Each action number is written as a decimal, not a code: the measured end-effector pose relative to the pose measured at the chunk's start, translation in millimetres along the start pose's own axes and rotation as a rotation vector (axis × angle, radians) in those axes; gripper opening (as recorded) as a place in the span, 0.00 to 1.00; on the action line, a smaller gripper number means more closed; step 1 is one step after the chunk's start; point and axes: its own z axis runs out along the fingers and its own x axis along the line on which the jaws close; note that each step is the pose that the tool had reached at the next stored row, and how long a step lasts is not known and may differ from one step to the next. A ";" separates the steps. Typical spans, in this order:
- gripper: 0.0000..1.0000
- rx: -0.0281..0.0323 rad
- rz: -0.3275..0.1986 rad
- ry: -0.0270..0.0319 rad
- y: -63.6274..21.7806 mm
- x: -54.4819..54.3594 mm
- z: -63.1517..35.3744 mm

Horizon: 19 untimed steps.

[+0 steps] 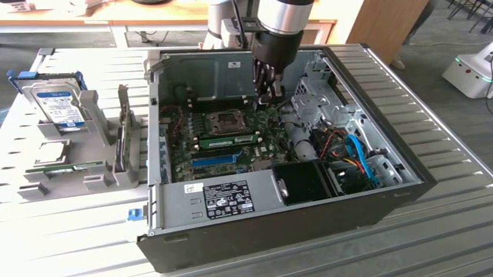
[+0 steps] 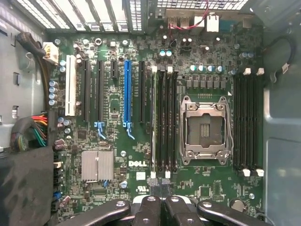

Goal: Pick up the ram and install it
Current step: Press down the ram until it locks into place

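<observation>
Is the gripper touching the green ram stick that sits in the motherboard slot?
Apart. In the exterior view the shut gripper hangs higher up, and bare motherboard shows between it and the ram stick.

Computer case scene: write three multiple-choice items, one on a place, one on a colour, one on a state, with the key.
1. Where is the hard drive? A in the grey rack beside the computer case; B inside the case; C on the floor.
2. What colour is one long slot on the board? A red; B blue; C yellow.
3. How do the fingers stand? A wide open; B shut; C closed on the drive.
Key: 1 A, it stands in the rack on the exterior view's left; 2 B, blue between black slots; 3 B, they meet with no gap.
</observation>
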 end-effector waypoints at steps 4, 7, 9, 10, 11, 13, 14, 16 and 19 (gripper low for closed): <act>0.10 0.0000 0.000 -0.0001 -0.1 0.1 4.7; 0.10 0.0000 0.000 -0.0001 -0.2 0.2 7.6; 0.10 0.0000 0.000 0.0000 -0.3 0.3 9.5; 0.10 0.0000 0.000 0.0000 -0.3 0.3 10.3; 0.10 0.0000 0.000 0.0000 -0.3 0.3 11.1; 0.10 0.0000 0.000 0.0000 -0.4 0.4 12.6; 0.10 0.0000 0.000 0.0000 -0.4 0.4 13.4; 0.10 0.0000 0.000 0.0000 -0.4 0.4 15.0; 0.10 0.0000 0.000 0.0000 -0.5 0.5 17.8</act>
